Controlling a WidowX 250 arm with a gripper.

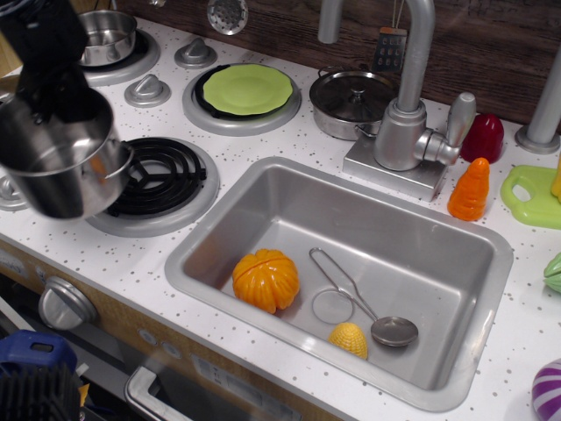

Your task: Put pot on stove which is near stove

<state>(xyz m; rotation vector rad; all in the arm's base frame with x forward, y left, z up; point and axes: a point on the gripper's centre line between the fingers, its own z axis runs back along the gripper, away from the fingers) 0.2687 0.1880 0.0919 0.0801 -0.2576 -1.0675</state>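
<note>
The pot (63,167) hangs tilted in the air at the left, below the black gripper (54,83), whose fingers reach down to its far rim and seem clamped on it, though the grip itself is hidden. The pot overlaps the left edge of the stove (153,180), which lies on the tabletop (263,140) left of the sink (351,254).

High front view; close over counter (351,132)

Bright, even light from overhead; soft shadows on the worktop (289,140). Glare streaks the sink (456,263) wall and faucet (412,96). The pot (61,167) looks motion-blurred.
</note>
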